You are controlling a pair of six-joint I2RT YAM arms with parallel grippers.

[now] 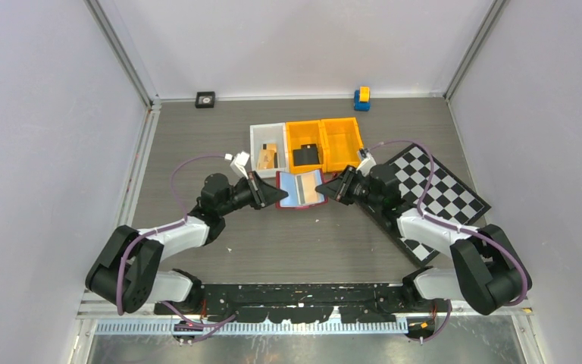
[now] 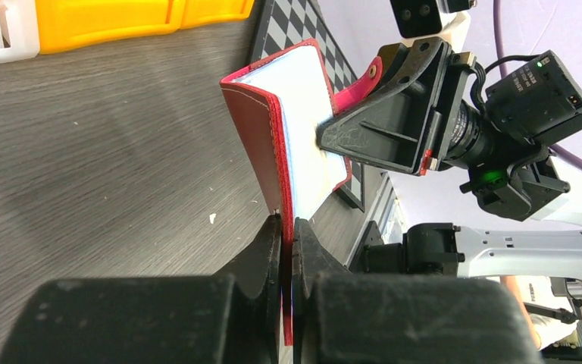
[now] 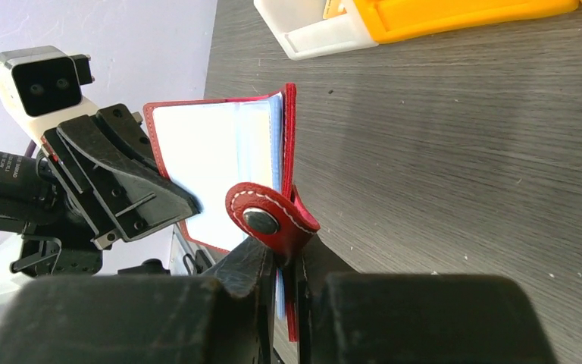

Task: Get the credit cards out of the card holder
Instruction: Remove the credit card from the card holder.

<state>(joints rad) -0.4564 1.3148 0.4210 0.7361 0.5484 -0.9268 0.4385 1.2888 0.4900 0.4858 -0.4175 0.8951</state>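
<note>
While our left end effector (image 2: 288, 239) and right end effector (image 3: 286, 262) each pinch one cover of the card holder (image 1: 301, 189), open between them over the counter (image 1: 273, 243), we should hold both covers steady.

Top view: credit cards (image 1: 312, 192) read only as a tan patch in the card holder (image 1: 295, 191); count too small to tell, likewise the white bin (image 1: 255, 144) contents. Left wrist view: holder's near edge disappears between the left gripper (image 2: 288, 231) jaws; sleeves (image 2: 307, 129) wash out white. Right wrist view: lower edge buried in the right gripper (image 3: 286, 262) jaws, snap tab (image 3: 269, 220) overlapping it; orange bins (image 3: 455, 17) cut off by the top edge.
</note>
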